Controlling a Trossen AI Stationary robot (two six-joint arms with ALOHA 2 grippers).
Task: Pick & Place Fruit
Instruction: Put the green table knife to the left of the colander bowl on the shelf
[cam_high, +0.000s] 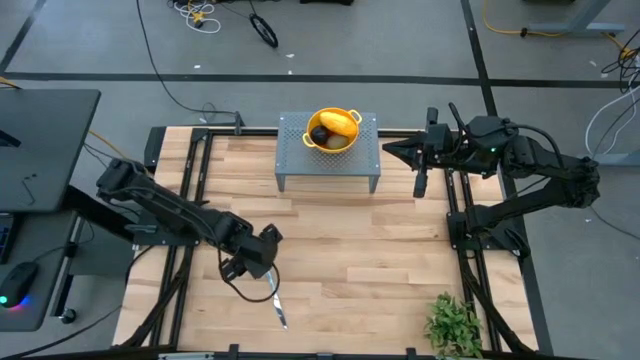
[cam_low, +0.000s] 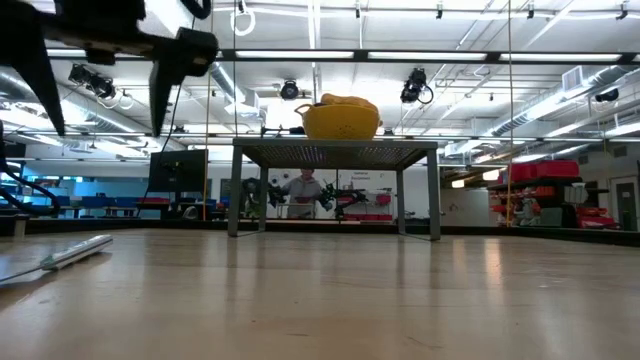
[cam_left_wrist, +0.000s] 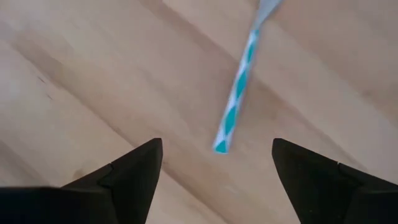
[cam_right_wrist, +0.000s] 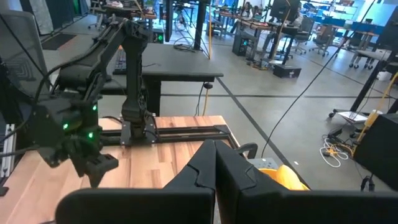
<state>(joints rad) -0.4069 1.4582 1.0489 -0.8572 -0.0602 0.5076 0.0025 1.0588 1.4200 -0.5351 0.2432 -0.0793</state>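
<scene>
Fruit: a yellow-orange fruit (cam_high: 341, 123) and a dark round fruit (cam_high: 320, 134) sit together in the yellow bowl (cam_high: 316, 123).
Yellow bowl: it stands on top of a small grey stand (cam_high: 292, 140) at the far middle of the bench (cam_high: 350, 250).
Left gripper (cam_high: 258, 262): it hangs low over the near left part of the bench, well apart from the bowl. Its fingers (cam_left_wrist: 134, 171) are spread wide and hold nothing.
Knife (cam_high: 276, 303): it lies flat on the bench just beside the left gripper, on the near side. Its handle has teal and white stripes.
Right gripper (cam_high: 390, 149): it is up high, just to the right of the grey stand. Its fingers are closed together and hold nothing.
Plant (cam_high: 455, 325): a leafy green plant sits at the near right corner of the bench.
</scene>
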